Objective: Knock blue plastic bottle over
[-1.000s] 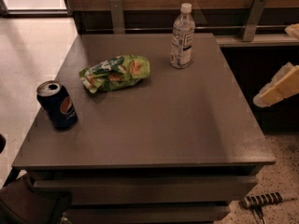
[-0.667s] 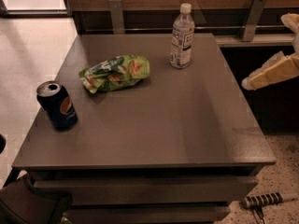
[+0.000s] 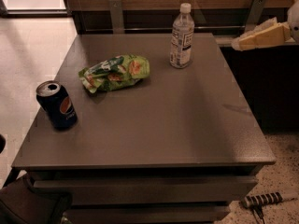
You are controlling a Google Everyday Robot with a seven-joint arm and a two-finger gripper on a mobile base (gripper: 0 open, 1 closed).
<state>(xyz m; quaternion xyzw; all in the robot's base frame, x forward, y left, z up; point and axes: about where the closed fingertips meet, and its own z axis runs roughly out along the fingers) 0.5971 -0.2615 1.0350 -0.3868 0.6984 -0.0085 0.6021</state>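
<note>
The bottle (image 3: pixel 181 36) stands upright near the far edge of the surface (image 3: pixel 163 120). The gripper (image 3: pixel 240 43) hovers to its right, beyond the surface's edge. Its fingers are spread wide, empty, and point toward the bottle without touching it.

The scene is dim and brownish. Bright light washes out the floor (image 3: pixel 28 45) left of the table (image 3: pixel 163 129), whose top carries a faint sheen near its right edge. Deep shadow fills the space beneath its front. The gripper (image 3: pixel 244 41), beyond the table's far right corner, is lit pale.
</note>
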